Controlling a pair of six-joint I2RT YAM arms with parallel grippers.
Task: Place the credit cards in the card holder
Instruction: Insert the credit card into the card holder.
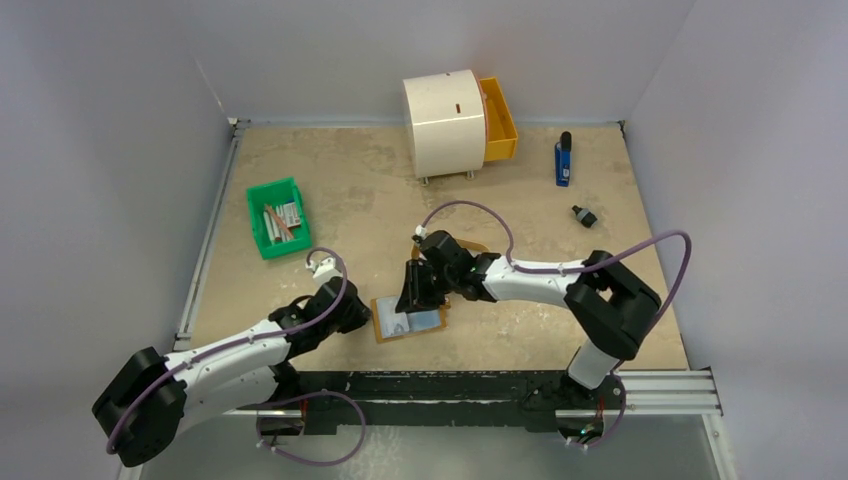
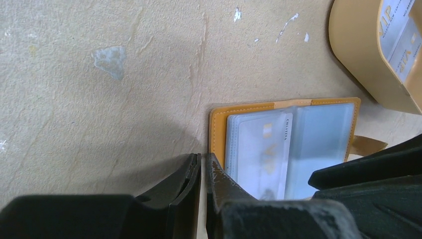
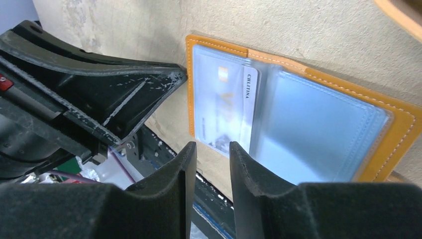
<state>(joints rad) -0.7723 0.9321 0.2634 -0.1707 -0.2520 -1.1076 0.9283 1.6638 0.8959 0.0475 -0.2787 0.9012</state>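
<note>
- Two claws meet at the open card holder [image 1: 408, 320], which lies flat on the table [image 1: 330, 190] near its front edge.
- One credit card [image 3: 224, 104] sits in the holder's left-hand clear sleeve [image 3: 209, 64].
- My left claw [image 2: 203, 160] is pinched almost together, nothing visible between its tips, at the holder's left edge.
- My right claw [image 3: 213, 149] stands part-open over that card's near end, gripping nothing.
- More cards [image 2: 398, 35] lie in a tan tray [image 2: 348, 59] just beside the holder.
</note>
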